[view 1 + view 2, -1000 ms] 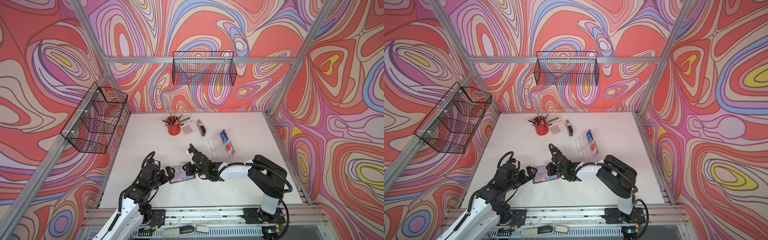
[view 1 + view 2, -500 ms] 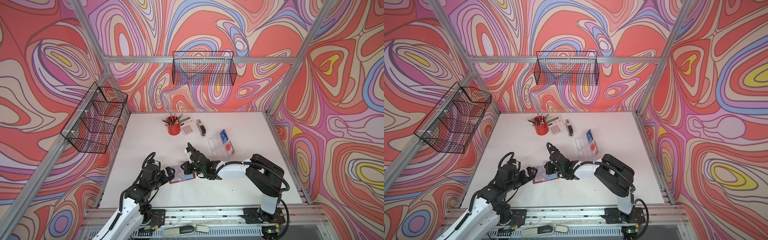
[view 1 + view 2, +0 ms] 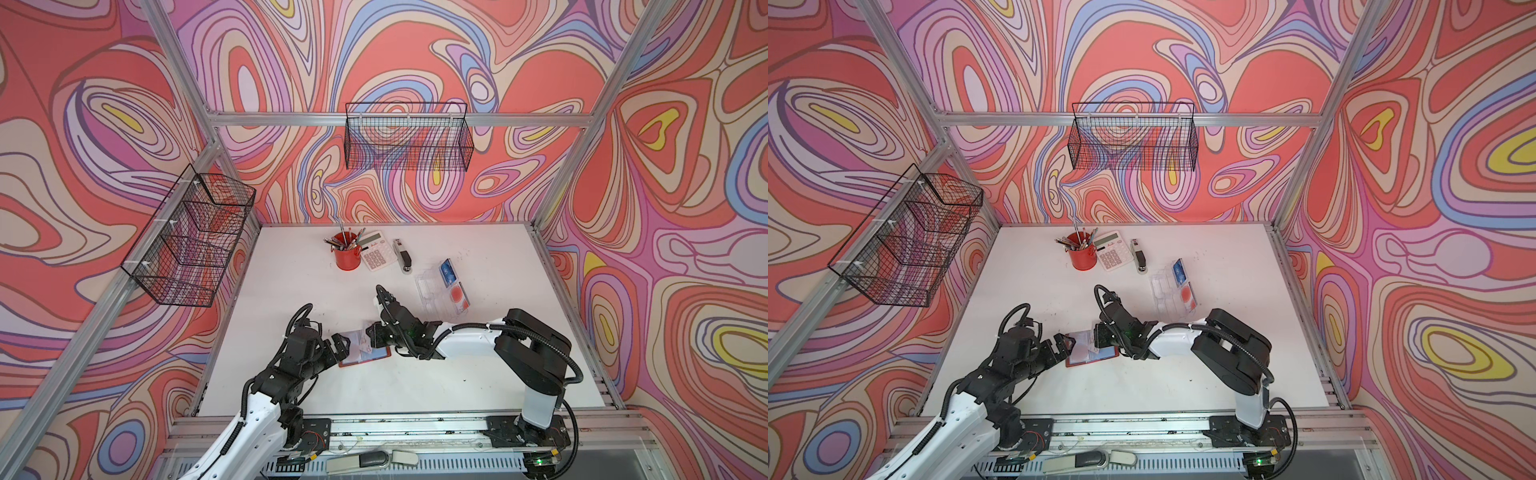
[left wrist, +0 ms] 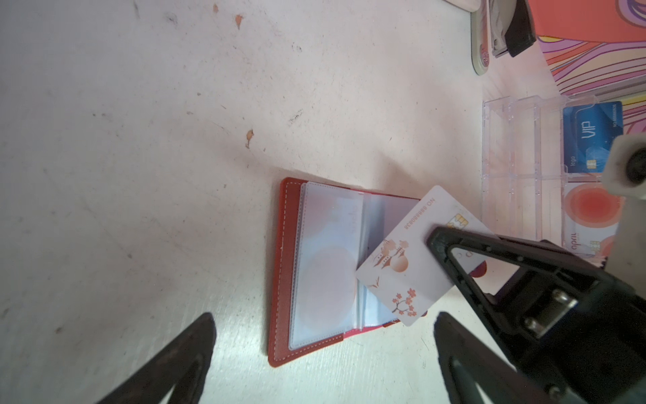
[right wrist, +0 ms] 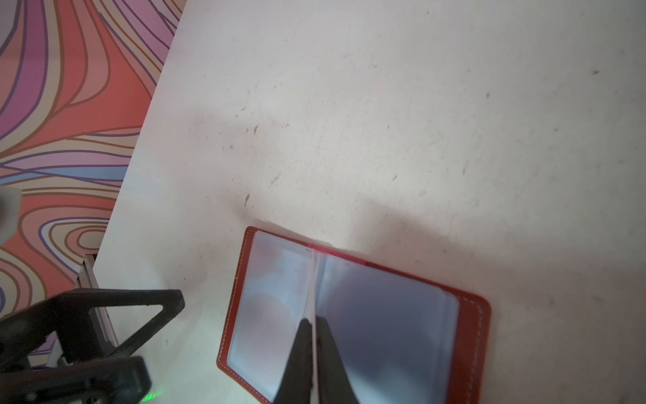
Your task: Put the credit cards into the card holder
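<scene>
In a top view my right claw clamps a pale card over the open holder on the worktop. My left claw gapes just beside the holder. Left wrist: the card tilts over the holder. Right wrist: the card is edge-on above the holder's fold.

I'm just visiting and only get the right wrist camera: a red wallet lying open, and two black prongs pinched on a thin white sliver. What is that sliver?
Observer: A pale card with orange blossom print, edge-on to you. The left wrist view shows its face, with the right gripper shut on one end.
Operator: Are there more cards?
Observer: Two, a blue card and a red-circle card, in a clear tray beyond the card holder.
Operator: Anything else on the table?
Observer: At the back, a red pencil cup, a calculator and a stapler.
</scene>
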You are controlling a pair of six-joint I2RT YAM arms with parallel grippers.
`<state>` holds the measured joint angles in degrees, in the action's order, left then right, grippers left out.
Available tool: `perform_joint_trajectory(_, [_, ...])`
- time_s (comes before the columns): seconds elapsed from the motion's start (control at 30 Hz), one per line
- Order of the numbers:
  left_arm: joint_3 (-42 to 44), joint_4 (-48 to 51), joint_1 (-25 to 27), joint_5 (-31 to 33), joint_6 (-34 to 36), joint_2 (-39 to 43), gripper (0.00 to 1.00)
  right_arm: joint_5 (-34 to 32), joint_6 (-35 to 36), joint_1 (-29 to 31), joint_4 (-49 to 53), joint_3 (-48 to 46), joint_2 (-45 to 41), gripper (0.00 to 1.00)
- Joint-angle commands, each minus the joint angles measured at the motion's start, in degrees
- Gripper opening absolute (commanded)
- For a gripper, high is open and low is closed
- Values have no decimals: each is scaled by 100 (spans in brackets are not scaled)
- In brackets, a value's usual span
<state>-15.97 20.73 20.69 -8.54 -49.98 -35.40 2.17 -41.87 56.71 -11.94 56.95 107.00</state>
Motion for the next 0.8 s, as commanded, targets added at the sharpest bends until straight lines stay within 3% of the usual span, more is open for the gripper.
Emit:
perform_joint_trajectory(0.0, [34, -87, 6, 98, -56, -38, 99, -85, -49, 7, 206, 9, 21, 0])
perform_joint_trajectory(0.77, [61, -416, 12, 54, -48, -479, 99, 519, -506, 4, -190, -173, 231, 0])
